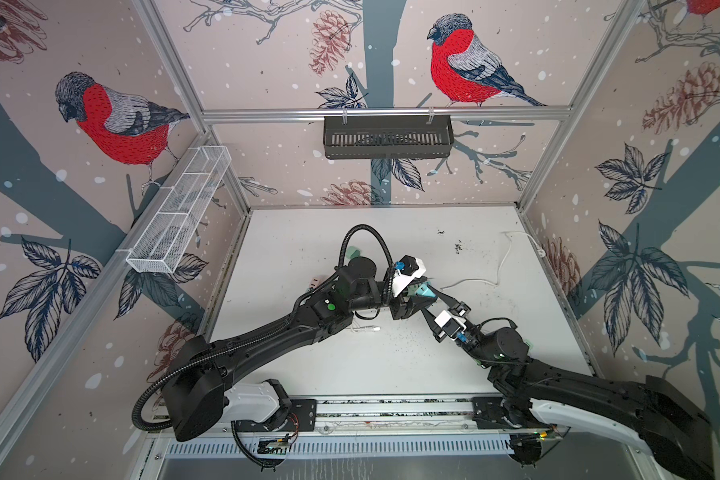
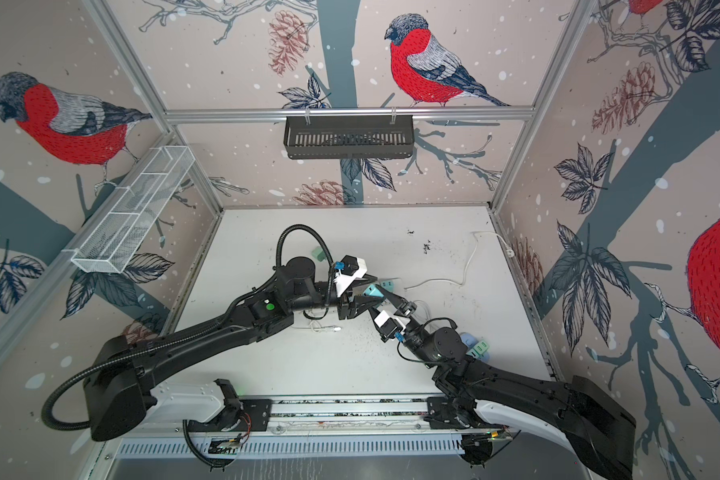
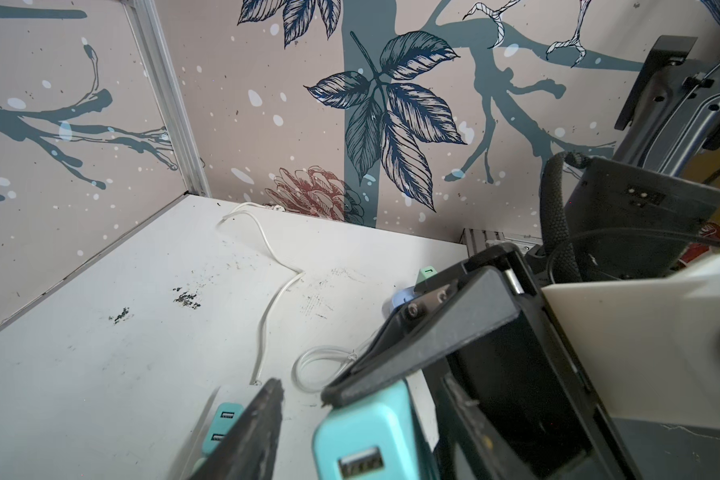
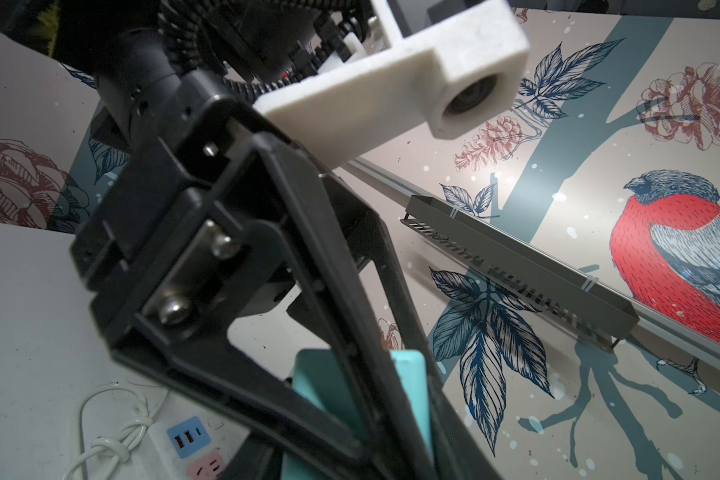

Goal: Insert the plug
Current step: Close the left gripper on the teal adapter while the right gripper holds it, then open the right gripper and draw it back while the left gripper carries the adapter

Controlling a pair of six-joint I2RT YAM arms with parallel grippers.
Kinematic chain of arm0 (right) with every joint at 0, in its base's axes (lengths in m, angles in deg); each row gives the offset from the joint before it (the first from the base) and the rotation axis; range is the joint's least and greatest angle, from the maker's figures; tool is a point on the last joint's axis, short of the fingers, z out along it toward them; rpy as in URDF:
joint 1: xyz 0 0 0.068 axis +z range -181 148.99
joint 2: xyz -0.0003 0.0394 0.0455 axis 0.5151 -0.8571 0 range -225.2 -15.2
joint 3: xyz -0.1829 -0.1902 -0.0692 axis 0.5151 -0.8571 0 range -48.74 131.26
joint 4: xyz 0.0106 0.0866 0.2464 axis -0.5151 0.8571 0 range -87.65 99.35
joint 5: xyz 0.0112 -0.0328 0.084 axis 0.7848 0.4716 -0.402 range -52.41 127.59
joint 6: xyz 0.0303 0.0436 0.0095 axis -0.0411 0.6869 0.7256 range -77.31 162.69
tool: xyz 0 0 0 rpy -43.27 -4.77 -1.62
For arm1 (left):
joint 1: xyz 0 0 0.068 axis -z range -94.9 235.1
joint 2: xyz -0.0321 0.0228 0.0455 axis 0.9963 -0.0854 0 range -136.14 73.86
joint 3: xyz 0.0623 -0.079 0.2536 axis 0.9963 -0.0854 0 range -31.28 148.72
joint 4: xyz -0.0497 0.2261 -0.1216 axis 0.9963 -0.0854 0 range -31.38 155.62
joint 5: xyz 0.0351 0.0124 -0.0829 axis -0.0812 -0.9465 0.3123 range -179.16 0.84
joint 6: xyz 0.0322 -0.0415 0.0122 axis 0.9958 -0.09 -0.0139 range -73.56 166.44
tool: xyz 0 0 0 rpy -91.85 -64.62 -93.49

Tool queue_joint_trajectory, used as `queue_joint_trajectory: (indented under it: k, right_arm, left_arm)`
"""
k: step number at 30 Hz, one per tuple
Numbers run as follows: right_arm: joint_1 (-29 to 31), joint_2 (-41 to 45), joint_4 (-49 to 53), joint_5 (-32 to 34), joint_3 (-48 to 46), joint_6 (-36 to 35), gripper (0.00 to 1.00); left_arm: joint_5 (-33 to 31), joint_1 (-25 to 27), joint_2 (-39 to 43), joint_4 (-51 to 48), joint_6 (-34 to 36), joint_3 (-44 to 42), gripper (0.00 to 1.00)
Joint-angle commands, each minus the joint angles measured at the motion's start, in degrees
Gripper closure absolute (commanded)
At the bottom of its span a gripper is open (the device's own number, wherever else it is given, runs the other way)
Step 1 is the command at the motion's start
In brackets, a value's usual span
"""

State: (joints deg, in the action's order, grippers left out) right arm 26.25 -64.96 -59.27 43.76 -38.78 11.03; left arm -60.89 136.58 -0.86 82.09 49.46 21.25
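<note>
Where the two arms meet over the bench, a bit right of centre, the teal plug sits in the air, clear of the surface. Its USB-port face looks straight back at the left wrist. In the left wrist view the body runs away from that face, so the long axis lies roughly along the left claw's reach, left-to-right across the bench. Can't see the prongs.

Right claw: narrow, pinched on the plug, one finger with its tip on the plug's edge.

Left claw: about half open, straddling the plug, not clamped. One finger shows a gap to the plug's side; the other is in view to the plug's right in the left wrist view.

Left arm: comes in from front-left, forearm angled toward centre, wrist turned so the claw points right.

Right arm: comes in from front-right, reaching back and left, claw nearly tip to tip with the left one.

A white strip with a coiled cord lies on the bench below.
</note>
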Motion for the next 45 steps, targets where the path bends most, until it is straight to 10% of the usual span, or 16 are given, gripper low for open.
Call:
queue_joint_trajectory:
  k: [1, 16, 22, 29, 30, 45]
  right_arm:
    - [0.16, -0.18, -5.74, 2.18, 0.24, 0.02, 0.79]
    - [0.75, 2.12, -7.64, 0.57, -1.65, -1.56, 0.80]
    - [0.90, 3.19, -7.49, 1.69, -2.29, -1.74, 0.78]
    - [0.85, 5.36, -5.52, 3.91, -2.87, -1.39, 0.43]
    - [0.93, 5.50, -5.57, 4.23, -3.17, -1.34, 0.02]
    - [-2.91, 14.81, 5.25, 11.05, -6.69, 10.33, 0.00]
  left_arm:
    - [1.00, 0.13, -0.37, -0.77, 1.45, 0.45, 0.46]
    - [3.60, 0.45, -4.15, -5.10, 2.33, 4.32, 0.60]
    - [4.16, 0.49, -5.79, -6.71, 2.17, 6.35, 0.83]
    - [2.06, 0.51, -4.92, -5.62, 2.42, 5.31, 1.00]
    - [1.48, 0.45, -4.79, -5.53, 2.59, 5.17, 1.00]
    - [-30.15, 0.38, 3.74, 0.73, 6.86, -4.84, 1.00]
